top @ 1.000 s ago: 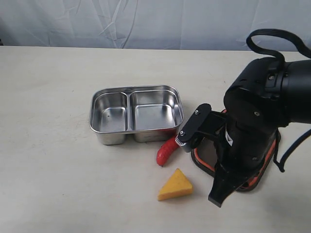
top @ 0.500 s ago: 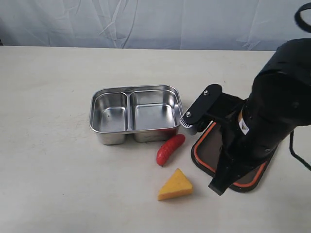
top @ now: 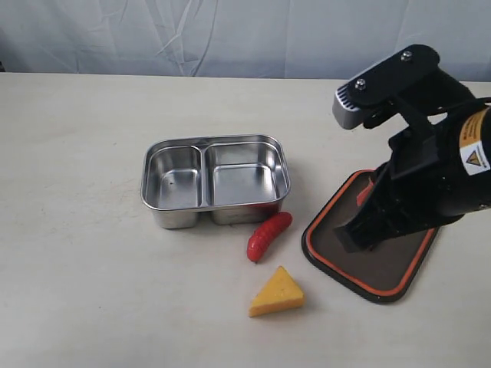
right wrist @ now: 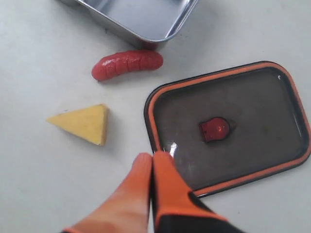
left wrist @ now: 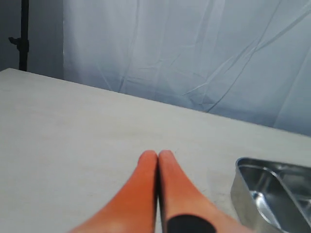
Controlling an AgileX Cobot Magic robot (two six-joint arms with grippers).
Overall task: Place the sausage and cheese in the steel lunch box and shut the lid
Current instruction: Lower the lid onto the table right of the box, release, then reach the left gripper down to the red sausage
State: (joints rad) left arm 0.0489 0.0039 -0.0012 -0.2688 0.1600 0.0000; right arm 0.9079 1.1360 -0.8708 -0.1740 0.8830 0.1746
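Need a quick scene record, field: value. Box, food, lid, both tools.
steel lunch box: open, both compartments empty
sausage: on table, by the box's front corner, outside it
cheese: on table, apart from sausage
lid: flat on table beside box, orange rim showing
left tool: shut, empty
right tool: shut, empty, over lid's edge
progress: nothing in box yet

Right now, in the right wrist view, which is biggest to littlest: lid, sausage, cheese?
1. dark translucent rectangular lid: clearly largest.
2. glossy red toy sausage and yellow triangular cheese wedge: look alike, unranked.
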